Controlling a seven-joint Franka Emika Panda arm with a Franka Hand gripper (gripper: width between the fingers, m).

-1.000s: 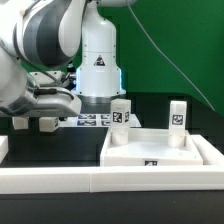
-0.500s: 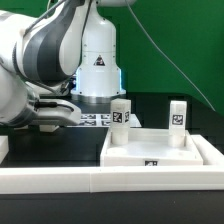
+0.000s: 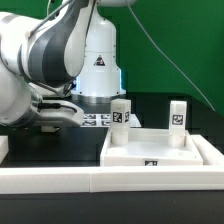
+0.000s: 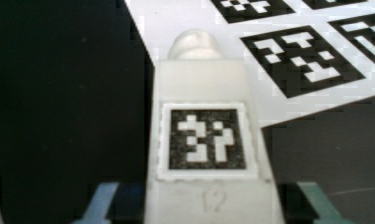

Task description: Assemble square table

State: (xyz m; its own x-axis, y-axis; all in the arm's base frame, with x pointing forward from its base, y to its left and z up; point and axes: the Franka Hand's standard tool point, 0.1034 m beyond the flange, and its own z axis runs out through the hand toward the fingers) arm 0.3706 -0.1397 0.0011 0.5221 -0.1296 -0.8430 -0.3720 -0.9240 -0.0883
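The square table top (image 3: 150,152), a white tray with a raised rim, lies at the exterior view's right. Two white tagged leg posts stand upright at its far corners, one (image 3: 120,113) on the left and one (image 3: 177,115) on the right. A third leg post (image 4: 210,130) with a tag on its face lies between my fingers in the wrist view, its rounded tip toward the marker board. My gripper (image 4: 212,205) is closed on the leg. In the exterior view the gripper (image 3: 48,121) sits low at the left, plainly visible below the arm.
The marker board (image 4: 317,45) lies flat just beyond the leg's tip and shows by the robot base in the exterior view (image 3: 95,120). A long white border rail (image 3: 60,180) runs along the front edge. The robot base (image 3: 100,70) stands at the back.
The arm has moved down a little. The table top and the two standing legs have not moved.
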